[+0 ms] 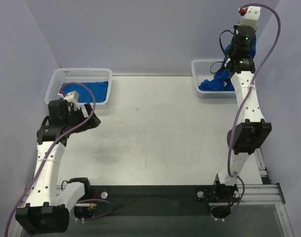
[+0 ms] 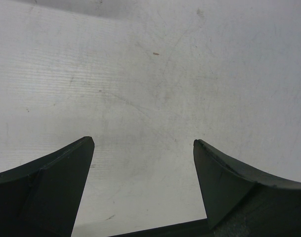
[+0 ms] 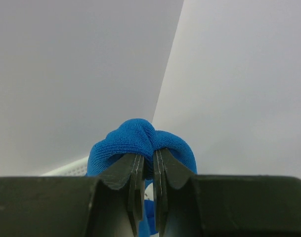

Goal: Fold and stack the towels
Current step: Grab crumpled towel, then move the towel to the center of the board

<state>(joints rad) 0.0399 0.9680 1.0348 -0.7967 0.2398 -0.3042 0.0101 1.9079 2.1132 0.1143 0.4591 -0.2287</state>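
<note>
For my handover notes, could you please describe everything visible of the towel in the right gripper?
The towel is royal-blue, soft terry. The right gripper is shut on a bunched fold that bulges above its fingertips. The rest trails crumpled down into the white mesh basket at the far right.

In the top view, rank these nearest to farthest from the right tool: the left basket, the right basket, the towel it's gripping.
1. The towel, pinched in the right tool, back right.
2. The right basket, just beneath it, back right.
3. The left basket, far across, back left.
</note>
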